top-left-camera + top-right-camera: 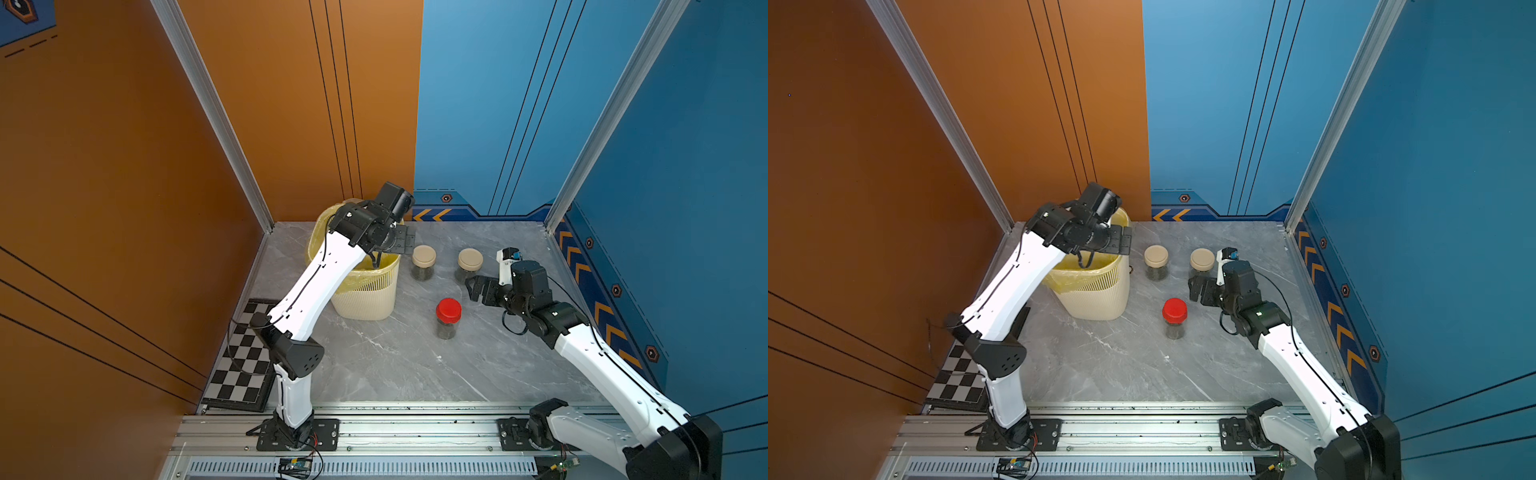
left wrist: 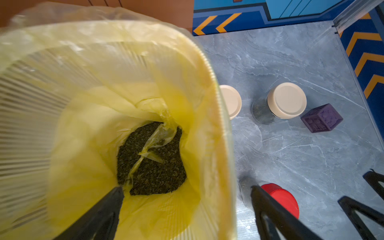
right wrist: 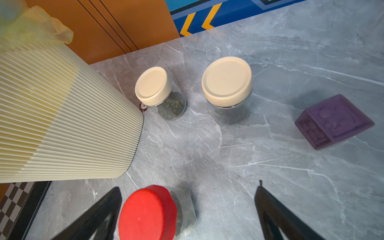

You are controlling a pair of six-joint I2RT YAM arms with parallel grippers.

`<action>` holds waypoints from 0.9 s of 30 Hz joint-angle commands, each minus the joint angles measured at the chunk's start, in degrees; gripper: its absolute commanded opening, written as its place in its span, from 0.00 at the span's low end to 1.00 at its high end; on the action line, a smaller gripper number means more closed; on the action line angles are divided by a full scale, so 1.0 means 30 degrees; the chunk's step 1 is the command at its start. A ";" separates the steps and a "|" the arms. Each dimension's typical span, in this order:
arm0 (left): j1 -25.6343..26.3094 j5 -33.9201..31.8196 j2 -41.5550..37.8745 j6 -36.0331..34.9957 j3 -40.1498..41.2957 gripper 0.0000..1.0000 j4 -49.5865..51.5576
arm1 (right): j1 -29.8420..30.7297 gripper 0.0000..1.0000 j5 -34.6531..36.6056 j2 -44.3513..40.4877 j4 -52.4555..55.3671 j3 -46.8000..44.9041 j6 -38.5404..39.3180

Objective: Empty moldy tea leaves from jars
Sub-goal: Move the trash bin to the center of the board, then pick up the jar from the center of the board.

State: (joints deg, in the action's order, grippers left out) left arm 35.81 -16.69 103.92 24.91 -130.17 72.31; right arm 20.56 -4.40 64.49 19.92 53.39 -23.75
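This is looking like a robot test booth in a lab: a left arm (image 1: 316, 274) and a right arm (image 1: 602, 365), both white and black, are standing bolted on a metal rail (image 1: 415, 428) at the front edge of a grey marble-pattern table (image 1: 395, 365). Flat printed wall panels, orange (image 1: 104, 166) and blue (image 1: 498, 104), are closing the space around it, with bare aluminium posts (image 1: 216, 108) running up at the corners. A black and white checkerboard (image 1: 245, 365) is lying beside the left arm, and a small bare circuit board (image 1: 295, 463) with wires is sitting in front of the rail.

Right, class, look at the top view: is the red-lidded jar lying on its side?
No, the red-lidded jar stands upright on the table, its lid on top and its glass body below.
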 commanded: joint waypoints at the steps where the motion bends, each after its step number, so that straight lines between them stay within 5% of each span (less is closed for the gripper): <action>1: -0.0442 -0.0271 -0.3356 -0.0302 0.1854 0.98 -0.0215 | 0.0237 1.00 0.0326 0.1931 0.1114 0.2440 0.1345; 12: -0.2253 0.1494 -1.3053 -0.0244 1.2322 0.98 -0.2749 | 0.2255 1.00 0.0234 1.1618 0.4435 1.1272 0.2600; 19: -0.2647 0.3042 -1.9293 0.0892 1.9156 0.98 -0.4356 | 0.3549 1.00 0.2063 1.4849 0.4550 1.4378 0.3219; 27: -0.2636 0.5491 -2.1732 0.0623 2.2816 0.98 -0.5804 | 0.4099 1.00 0.4390 1.7457 0.5251 1.6837 0.3138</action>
State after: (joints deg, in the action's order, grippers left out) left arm 28.12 -4.21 39.35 26.65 -64.03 58.22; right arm 32.56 4.27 114.39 32.58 100.77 -15.14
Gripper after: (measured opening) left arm 0.981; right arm 0.999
